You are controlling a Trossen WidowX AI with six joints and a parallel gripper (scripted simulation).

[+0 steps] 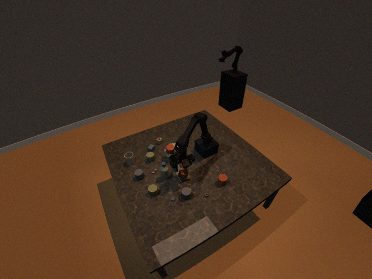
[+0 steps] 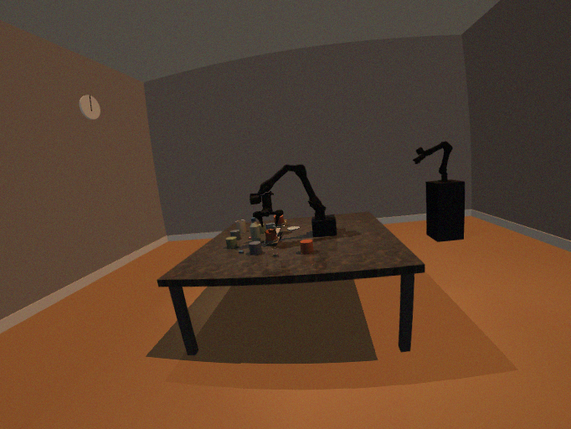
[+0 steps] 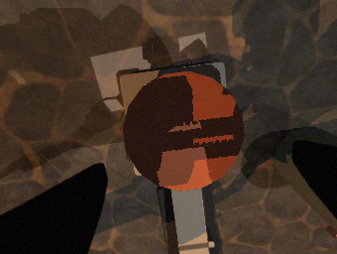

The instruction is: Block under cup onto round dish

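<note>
One orange-red cup (image 1: 183, 173) (image 2: 270, 236) (image 3: 218, 99) stands on the near end of the balance. The other cup (image 1: 170, 148) (image 2: 278, 219) stands on the far end. The balance beam (image 3: 190, 218) runs between them; its tilt is hard to tell. My gripper (image 1: 181, 165) (image 2: 270, 224) (image 3: 197, 161) is open and points down, above the near-end cup. In the wrist view its fingers lie on either side of that cup, apart from it. The round dish (image 2: 293, 228) is pale and lies beyond the balance, near the far-end cup. The block is visible.
A bottle (image 1: 164, 171) (image 2: 254, 231) stands close beside the balance. Another orange-red cylinder (image 1: 222, 179) (image 2: 306, 246) and a grey one (image 1: 186, 193) (image 2: 254, 248) stand nearer the front. Yellow-green cylinders (image 1: 153, 190) (image 1: 150, 156) and a tall glass (image 1: 129, 157) stand to the left.
</note>
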